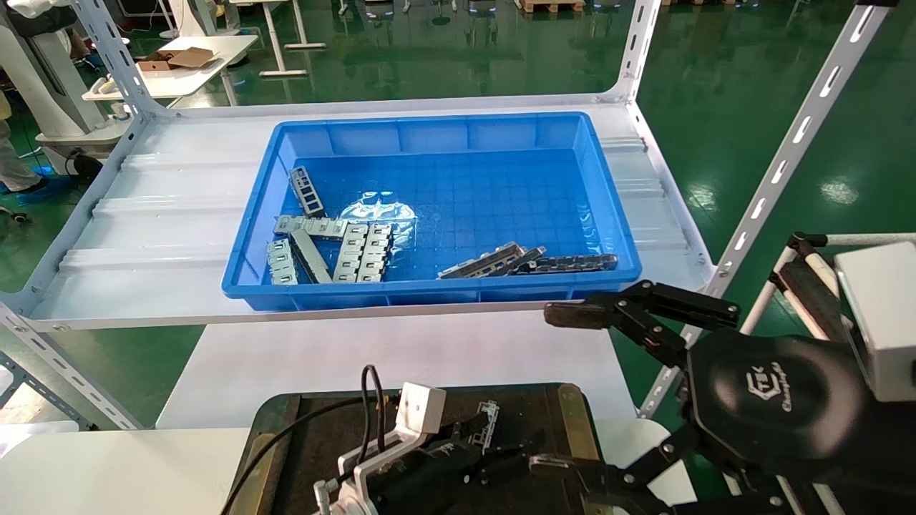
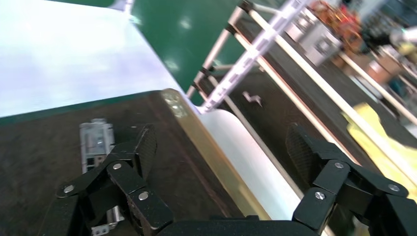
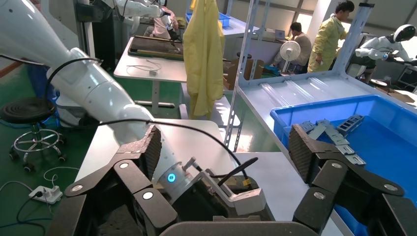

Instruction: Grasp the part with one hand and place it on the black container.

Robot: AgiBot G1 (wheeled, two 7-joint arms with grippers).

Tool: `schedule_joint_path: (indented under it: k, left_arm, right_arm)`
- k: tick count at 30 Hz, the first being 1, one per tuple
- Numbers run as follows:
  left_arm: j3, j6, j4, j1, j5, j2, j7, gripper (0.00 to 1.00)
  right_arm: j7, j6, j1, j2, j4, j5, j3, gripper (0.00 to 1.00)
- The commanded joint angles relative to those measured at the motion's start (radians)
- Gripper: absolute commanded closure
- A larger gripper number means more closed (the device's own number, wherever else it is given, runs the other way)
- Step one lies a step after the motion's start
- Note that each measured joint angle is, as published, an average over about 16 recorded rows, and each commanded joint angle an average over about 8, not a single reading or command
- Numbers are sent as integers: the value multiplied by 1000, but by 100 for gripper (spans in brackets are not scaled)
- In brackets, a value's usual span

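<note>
One grey slotted part point(image 1: 489, 417) lies flat on the black container point(image 1: 322, 443) at the bottom centre. My left gripper point(image 1: 494, 449) hovers low over the container with its jaws wide open and empty. In the left wrist view the part point(image 2: 96, 140) lies on the container point(image 2: 44, 147) just outside one finger point(image 2: 143, 147), not between the jaws, and my left gripper point(image 2: 221, 147) spans the brass edge strip point(image 2: 206, 152). My right gripper point(image 1: 565, 390) is open and empty at the container's right side. Several more parts point(image 1: 358, 250) lie in the blue bin.
The deep blue bin point(image 1: 608, 214) stands on a white shelf point(image 1: 164, 214) behind the container, with parts at its front left and front right point(image 1: 529, 263). Slanted shelf posts point(image 1: 787, 150) rise at the right. The right wrist view shows the bin point(image 3: 388, 147) and my left arm point(image 3: 98, 93).
</note>
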Motion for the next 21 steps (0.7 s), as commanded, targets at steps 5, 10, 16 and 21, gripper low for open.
schedule_joint_path:
  k: [5,10,16,21]
  left_arm:
    - [28,195,18,-88,10,-65,7,0]
    - [26,340,27,-140,21,-117,43,0]
    - [6,486,38,-174,16,-167,105,0]
    - [-5,584,47,-195,11,-204,146,0]
  right_arm:
    - [0,0,0,0,0,0,0,0]
    - [0,0,0,0,0,0,-1,0]
    - [0,0,0,0,0,1,-1,0]
    - [-1,0,0,0,0,1,-1,0]
